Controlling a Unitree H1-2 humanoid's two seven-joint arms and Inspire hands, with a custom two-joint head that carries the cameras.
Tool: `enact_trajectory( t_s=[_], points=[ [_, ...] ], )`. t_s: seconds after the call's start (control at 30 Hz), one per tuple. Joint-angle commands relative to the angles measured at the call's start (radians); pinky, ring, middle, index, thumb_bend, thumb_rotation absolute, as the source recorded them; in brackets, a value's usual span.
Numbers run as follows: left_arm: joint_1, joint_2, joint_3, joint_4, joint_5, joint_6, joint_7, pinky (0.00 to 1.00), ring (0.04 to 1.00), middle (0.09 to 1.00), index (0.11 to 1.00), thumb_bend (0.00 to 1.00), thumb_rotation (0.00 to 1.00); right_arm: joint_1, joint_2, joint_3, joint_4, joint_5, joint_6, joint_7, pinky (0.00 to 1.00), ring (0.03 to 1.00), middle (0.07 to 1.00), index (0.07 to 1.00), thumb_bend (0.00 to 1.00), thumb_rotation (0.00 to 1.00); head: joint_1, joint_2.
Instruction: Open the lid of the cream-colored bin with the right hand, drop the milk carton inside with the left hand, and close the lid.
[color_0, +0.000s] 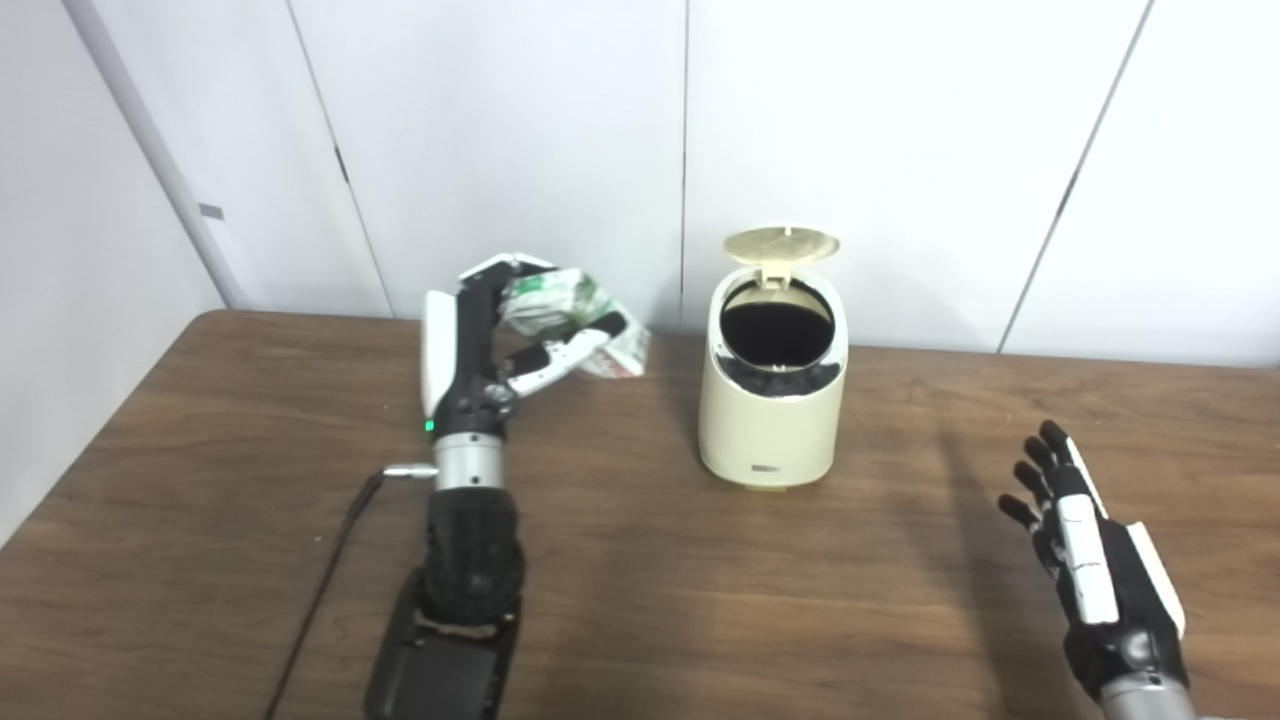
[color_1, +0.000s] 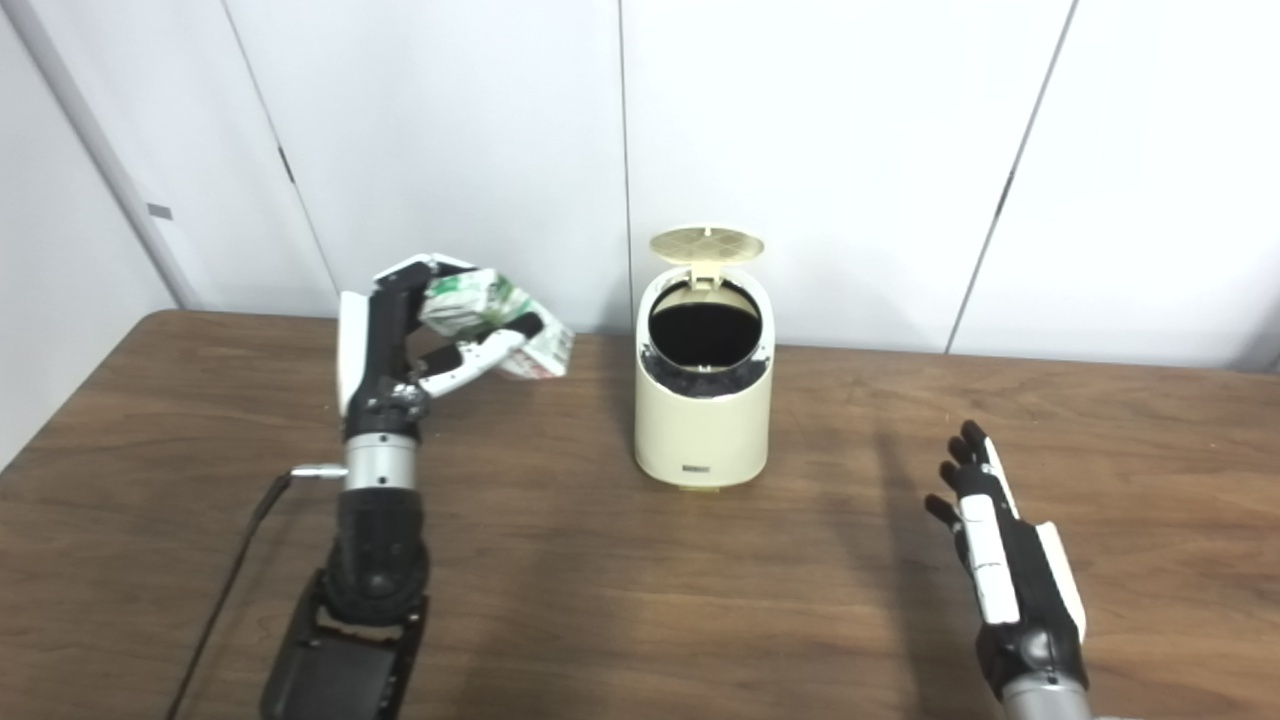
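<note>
The cream-colored plastic bin (color_0: 772, 400) is standing with its round lid (color_0: 781, 244) up — the left hand (color_0: 500, 335) is gripping the crumpled green-and-white milk carton (color_0: 575, 315) beside it, while the right hand (color_0: 1085, 545) is waiting empty, fingers spread — drop and closing remaining.

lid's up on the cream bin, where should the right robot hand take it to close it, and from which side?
Likely the free front rim of the lid, pushed from above and behind. It stands upright on a hinge at the back of the bin, so pressing its top edge forward and down should swing it over the opening. The right robot hand is open and empty, off to the bin's right.
</note>
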Motion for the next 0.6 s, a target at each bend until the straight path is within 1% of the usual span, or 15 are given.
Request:
enact_trajectory(
  t_s=[0.0, 0.13, 0.23, 0.37, 0.47, 0.57],
  points=[
    [-0.066, -0.012, -0.008, -0.051, 0.031, -0.012, 0.004, 0.34, 0.460, 0.519, 0.480, 0.48, 0.00, -0.016, 0.000, -0.001, -0.016, 0.003, -0.040, 0.001, 0.89, 0.965, 0.981, 1.000, 0.55, 1.00, -0.003, 0.002],
    [-0.085, -0.043, -0.024, -0.056, 0.044, -0.009, -0.008, 0.34, 0.460, 0.521, 0.481, 0.48, 0.00, -0.019, 0.006, 0.008, -0.021, -0.017, -0.031, -0.007, 0.88, 0.958, 0.968, 1.000, 0.53, 1.00, -0.008, 0.008],
    [-0.106, -0.054, -0.034, -0.039, 0.045, -0.032, -0.011, 0.34, 0.460, 0.521, 0.482, 0.47, 0.00, -0.021, 0.016, 0.016, -0.025, -0.032, -0.022, -0.014, 0.89, 0.957, 0.965, 1.000, 0.53, 1.00, -0.012, 0.013],
    [-0.122, -0.060, -0.046, -0.019, 0.037, -0.050, -0.020, 0.33, 0.457, 0.526, 0.482, 0.47, 0.00, -0.022, 0.027, 0.021, -0.027, -0.042, -0.020, -0.015, 0.90, 0.961, 0.971, 1.000, 0.54, 1.00, -0.025, 0.018],
    [-0.132, -0.062, -0.056, 0.000, 0.039, -0.060, -0.025, 0.33, 0.459, 0.527, 0.480, 0.47, 0.00, -0.020, 0.039, 0.030, -0.039, -0.066, -0.012, -0.025, 0.87, 0.945, 0.957, 0.994, 0.56, 1.00, -0.037, 0.020],
    [-0.142, -0.061, -0.062, 0.024, 0.042, -0.075, -0.022, 0.34, 0.456, 0.528, 0.481, 0.47, 0.00, -0.018, 0.047, 0.038, -0.048, -0.075, -0.008, -0.025, 0.87, 0.943, 0.956, 0.990, 0.58, 1.00, -0.045, 0.023]
  ],
)
